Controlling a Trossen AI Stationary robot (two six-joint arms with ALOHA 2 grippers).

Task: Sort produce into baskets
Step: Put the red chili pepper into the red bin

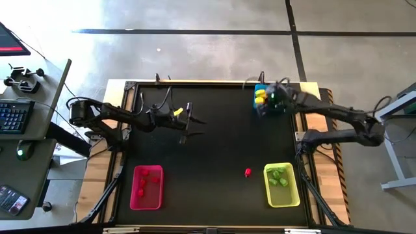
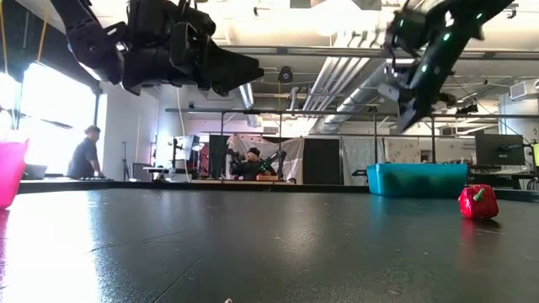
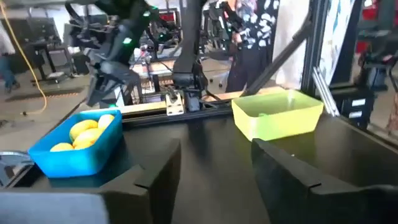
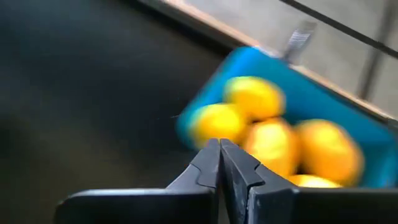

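Note:
The blue basket (image 1: pixel 262 88) stands at the table's far right and holds several yellow lemon-like pieces (image 4: pixel 255 96). My right gripper (image 4: pixel 219 155) hovers just above it, shut and empty; it also shows in the high view (image 1: pixel 272 103). The pink-red basket (image 1: pixel 146 188) at the near left holds red bits. The yellow-green basket (image 1: pixel 281 184) at the near right holds green bits. One red piece (image 1: pixel 247 173) lies on the table left of the yellow-green basket; it also shows in the low view (image 2: pixel 477 202). My left gripper (image 1: pixel 194 127) is open and empty, raised over the table's far middle.
The black table (image 1: pixel 214 156) has bare room in its middle. The left wrist view shows the blue basket (image 3: pixel 78 146) and the yellow-green basket (image 3: pixel 278 115) ahead. People (image 2: pixel 84 156) are in the room beyond the table.

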